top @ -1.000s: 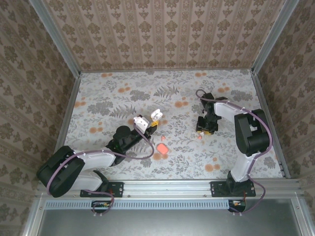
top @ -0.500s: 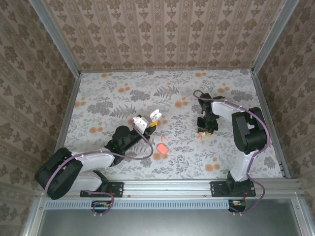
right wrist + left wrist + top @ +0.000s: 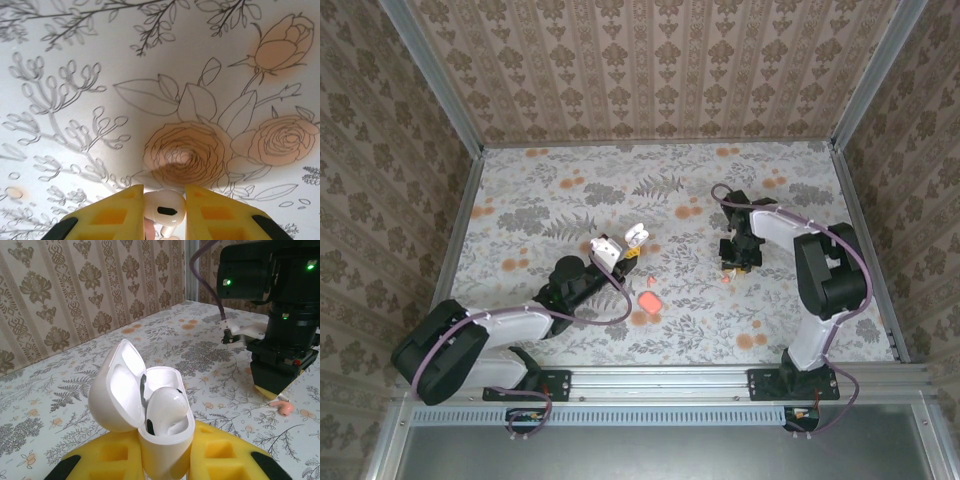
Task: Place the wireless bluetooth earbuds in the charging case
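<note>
The left end effector (image 3: 167, 462) grips the open charging case (image 3: 125, 390), one earbud (image 3: 167, 412) seated inside; the right end effector (image 3: 164, 194) pinches the second earbud (image 3: 165, 209) on the desk (image 3: 75, 50).

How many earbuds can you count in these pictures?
4. One earbud sits in the open case held by the left gripper; another earbud lies between the right gripper's fingers, at the table; two pink earbuds lie on the table. More may be hidden under the arms.
</note>
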`<state>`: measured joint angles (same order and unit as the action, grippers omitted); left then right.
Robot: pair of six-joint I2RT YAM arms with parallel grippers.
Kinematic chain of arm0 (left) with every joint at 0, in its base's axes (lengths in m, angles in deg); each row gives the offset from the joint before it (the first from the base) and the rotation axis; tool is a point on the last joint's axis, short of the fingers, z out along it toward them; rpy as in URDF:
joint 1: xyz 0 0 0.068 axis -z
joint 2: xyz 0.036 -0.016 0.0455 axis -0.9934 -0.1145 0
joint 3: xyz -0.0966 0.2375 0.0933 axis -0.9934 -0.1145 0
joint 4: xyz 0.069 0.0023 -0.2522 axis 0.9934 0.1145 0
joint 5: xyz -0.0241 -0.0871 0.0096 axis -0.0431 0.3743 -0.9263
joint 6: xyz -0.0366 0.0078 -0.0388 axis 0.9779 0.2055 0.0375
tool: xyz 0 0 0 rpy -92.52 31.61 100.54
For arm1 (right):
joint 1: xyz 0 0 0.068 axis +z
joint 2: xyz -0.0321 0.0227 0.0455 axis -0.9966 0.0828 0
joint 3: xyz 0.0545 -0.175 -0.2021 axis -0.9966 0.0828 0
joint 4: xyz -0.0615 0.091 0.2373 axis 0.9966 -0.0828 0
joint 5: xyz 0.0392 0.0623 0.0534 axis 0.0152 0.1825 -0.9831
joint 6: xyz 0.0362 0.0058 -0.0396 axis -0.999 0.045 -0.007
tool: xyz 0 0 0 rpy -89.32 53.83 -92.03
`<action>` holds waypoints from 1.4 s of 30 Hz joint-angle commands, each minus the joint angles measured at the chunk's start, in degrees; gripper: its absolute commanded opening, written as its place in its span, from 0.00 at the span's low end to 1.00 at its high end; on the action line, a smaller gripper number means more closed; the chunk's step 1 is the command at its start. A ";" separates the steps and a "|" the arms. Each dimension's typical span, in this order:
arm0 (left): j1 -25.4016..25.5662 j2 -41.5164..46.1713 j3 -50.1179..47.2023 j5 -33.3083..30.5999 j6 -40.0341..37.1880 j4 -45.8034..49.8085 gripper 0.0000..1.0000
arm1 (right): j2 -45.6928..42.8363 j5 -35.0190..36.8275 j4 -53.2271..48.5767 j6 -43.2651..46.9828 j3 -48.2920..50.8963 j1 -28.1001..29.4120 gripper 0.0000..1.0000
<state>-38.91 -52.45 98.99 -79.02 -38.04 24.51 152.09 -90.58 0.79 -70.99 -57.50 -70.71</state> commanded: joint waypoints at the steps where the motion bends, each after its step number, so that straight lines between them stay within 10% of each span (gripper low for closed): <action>1: -0.39 -2.48 0.18 -0.21 0.70 -2.41 0.10 | -5.63 -0.75 3.52 -1.89 2.50 0.46 0.23; 42: 2.77 -20.32 7.92 2.06 3.78 -13.64 0.10 | -40.15 -3.51 45.03 -1.92 27.21 8.66 0.21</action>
<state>-36.51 -71.90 105.52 -78.25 -35.92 15.02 113.77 -92.70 40.73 -73.65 -32.01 -62.31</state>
